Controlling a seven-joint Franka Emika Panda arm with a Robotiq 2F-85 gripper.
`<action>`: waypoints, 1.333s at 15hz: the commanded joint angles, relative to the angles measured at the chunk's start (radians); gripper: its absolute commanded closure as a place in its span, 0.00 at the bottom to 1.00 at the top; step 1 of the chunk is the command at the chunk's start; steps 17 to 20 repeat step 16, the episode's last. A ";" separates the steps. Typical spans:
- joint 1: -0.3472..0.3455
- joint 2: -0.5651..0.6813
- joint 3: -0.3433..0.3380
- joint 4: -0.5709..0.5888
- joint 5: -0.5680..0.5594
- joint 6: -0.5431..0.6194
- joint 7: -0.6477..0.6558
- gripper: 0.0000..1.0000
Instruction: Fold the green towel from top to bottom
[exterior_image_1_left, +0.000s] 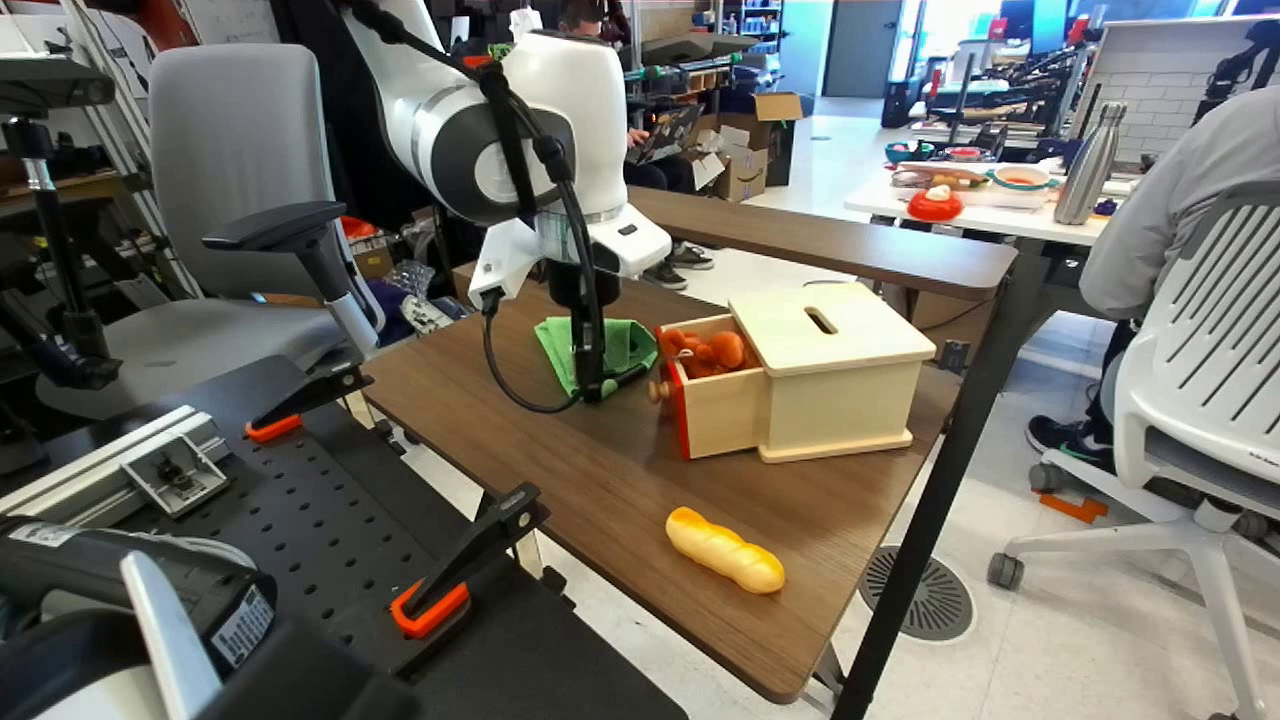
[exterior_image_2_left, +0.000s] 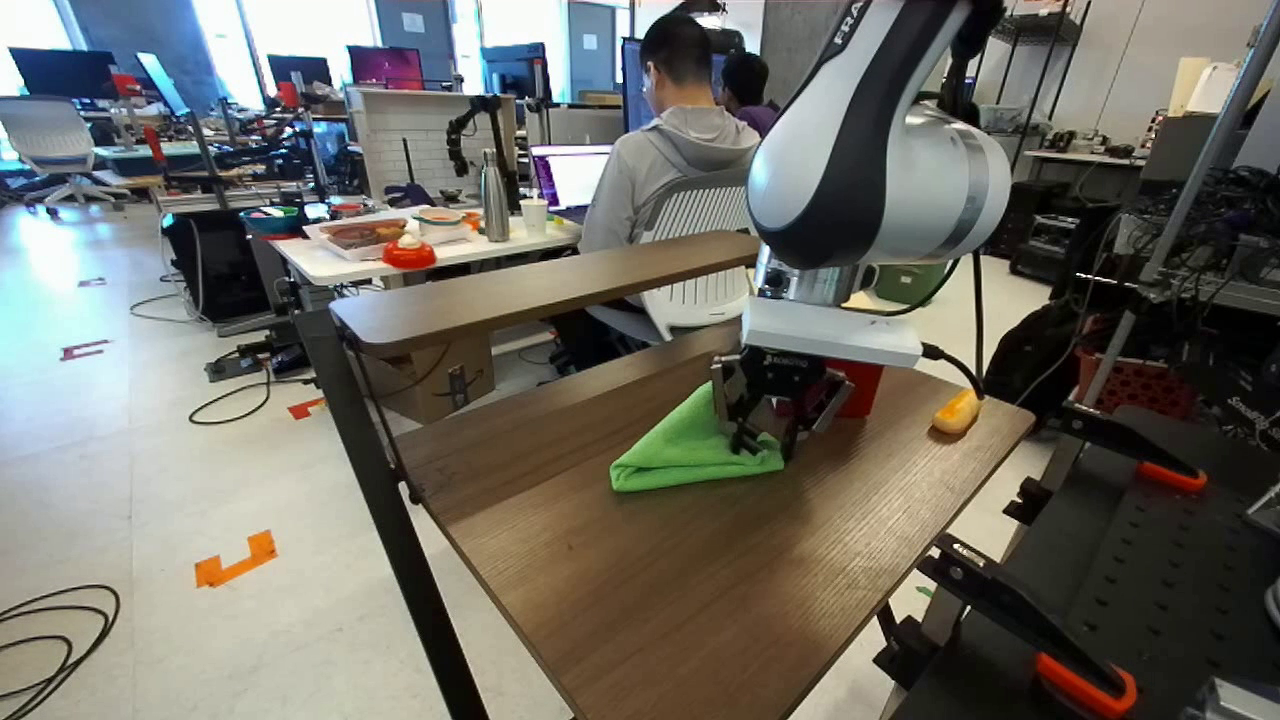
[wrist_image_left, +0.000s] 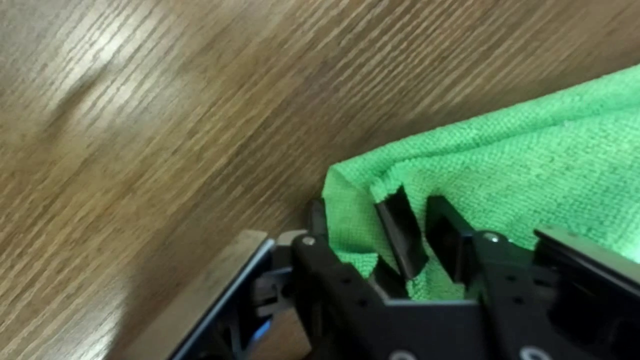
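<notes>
The green towel (exterior_image_1_left: 622, 345) lies rumpled and folded into a rough triangle on the brown table (exterior_image_1_left: 560, 455); it also shows in an exterior view (exterior_image_2_left: 690, 450) and fills the right of the wrist view (wrist_image_left: 540, 165). My gripper (wrist_image_left: 377, 212) points down at one corner of the towel, low at the table. Its fingers stand partly apart, one on each side of a fold of cloth. A black strip (wrist_image_left: 400, 232) shows on the cloth between the fingers; I cannot tell what it is. The gripper also shows in both exterior views (exterior_image_1_left: 592, 392) (exterior_image_2_left: 765, 447).
A light wooden box (exterior_image_1_left: 840, 370) with its red-fronted drawer pulled out stands beside the towel. The drawer holds orange soft things (exterior_image_1_left: 712, 352). A yellow-orange twisted roll (exterior_image_1_left: 725, 550) lies near the table's edge. A raised brown shelf (exterior_image_1_left: 820, 235) runs along one side.
</notes>
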 joint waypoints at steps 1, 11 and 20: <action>0.010 -0.012 -0.004 0.006 0.006 -0.024 -0.002 0.15; -0.078 -0.285 0.162 -0.105 0.052 -0.039 -0.150 0.00; -0.064 -0.309 0.147 -0.058 0.035 -0.145 -0.206 0.00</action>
